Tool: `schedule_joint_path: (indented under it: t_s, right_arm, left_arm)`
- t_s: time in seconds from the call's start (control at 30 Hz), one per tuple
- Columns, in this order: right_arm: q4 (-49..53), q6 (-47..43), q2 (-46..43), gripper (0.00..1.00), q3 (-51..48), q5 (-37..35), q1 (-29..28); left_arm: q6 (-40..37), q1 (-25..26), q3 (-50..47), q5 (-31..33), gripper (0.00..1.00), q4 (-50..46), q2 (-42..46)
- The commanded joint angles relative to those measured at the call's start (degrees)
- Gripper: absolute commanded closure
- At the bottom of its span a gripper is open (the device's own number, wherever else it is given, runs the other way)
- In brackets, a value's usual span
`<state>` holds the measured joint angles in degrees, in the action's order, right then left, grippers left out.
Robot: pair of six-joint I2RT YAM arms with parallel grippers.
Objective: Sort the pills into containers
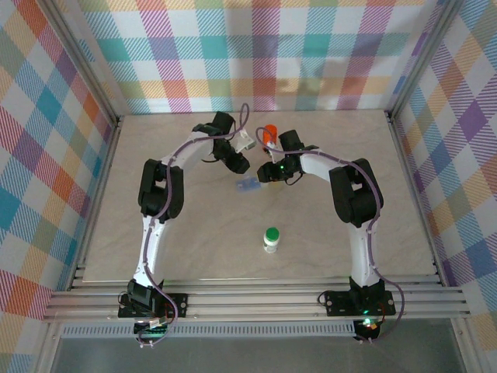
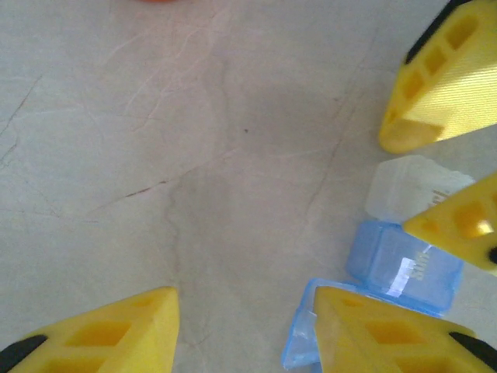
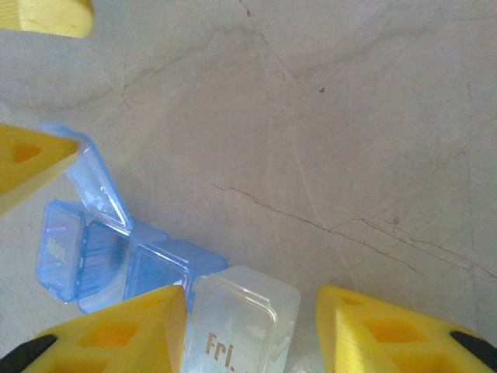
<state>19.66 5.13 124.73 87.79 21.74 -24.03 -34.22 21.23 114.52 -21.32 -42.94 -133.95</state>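
Sorting progress: no pill is seen in any compartment of the pill box. One lid is stood open on the blue part. The work is judged barely begun, with all the filling left to do.
Pills: only a tiny dark speck is made out on the bare surface, well apart from the box. Whether it is a pill cannot be told.
Left jaws: held moderately apart with nothing gripped. Bare surface and the edge of the open lid are seen between them in the left wrist view.
Box relative to left jaws: placed off to one side of them, with only the lid's edge between them. The open lid is seen just beside one finger.
Pill box position: laid flat near the middle of the surface, between the two arm ends in the top view.
Right jaws: set partly apart astride the clear end compartment marked "Fri.". One finger is seen against its side and a thin gap is left at the other. Whether it is clamped cannot be told.
Bottles: an orange bottle is stood beyond the right jaws. A green-capped white bottle is stood nearer the arm bases. Both are apart from the box.
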Motion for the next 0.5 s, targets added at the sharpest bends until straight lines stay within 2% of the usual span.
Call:
schedule_joint_path:
  t_s: [0.0,0.2,0.37,0.47]
  right_arm:
    - [7.06,-1.46,3.73,0.54,-1.16,-4.04,-0.24]
    - [4.07,1.99,1.87,0.53,-1.84,0.1,0.18]
    - [3.89,5.11,-3.17,0.51,-0.57,-0.53,0.52]
    - [3.81,6.78,-6.99,0.46,0.14,-1.97,0.83]
  left_arm:
    - [0.86,0.02,1.73,2.96,0.51,-1.38,-1.77]
    - [2.09,-0.35,-0.58,3.66,0.53,1.53,1.25]
    - [8.62,-0.84,-7.13,5.97,0.51,14.22,11.21]
    - [15.8,-0.84,-16.52,12.31,0.4,27.45,20.52]
